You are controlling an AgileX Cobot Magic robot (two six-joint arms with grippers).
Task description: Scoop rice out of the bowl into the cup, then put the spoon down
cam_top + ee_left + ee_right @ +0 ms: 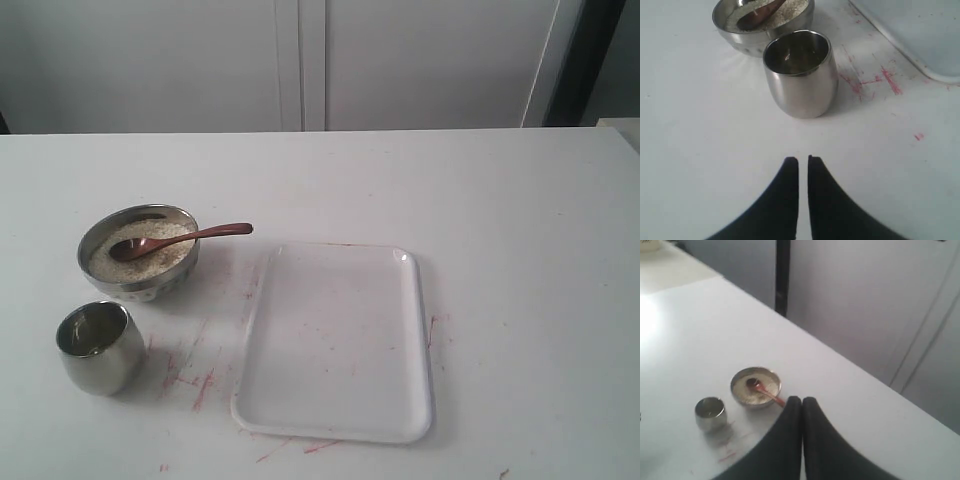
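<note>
The steel bowl (139, 252) stands at the left of the table, full of pale rice (155, 255). The wooden spoon (180, 239) lies in it, its oval end on the rice and its handle sticking out over the rim to the right. The steel cup (96, 346) stands just in front of the bowl. Neither gripper shows in the exterior view. My left gripper (803, 161) is slightly open and empty, low over the table, a short way from the cup (800, 72). My right gripper (801, 401) is shut and empty, high up, with the bowl (756, 386) and the cup (710, 412) far below.
A white rectangular tray (340, 345) lies to the right of the bowl and cup. Red marks stain the tabletop (190, 380) between cup and tray. White cabinet doors (300, 60) stand behind the table's far edge.
</note>
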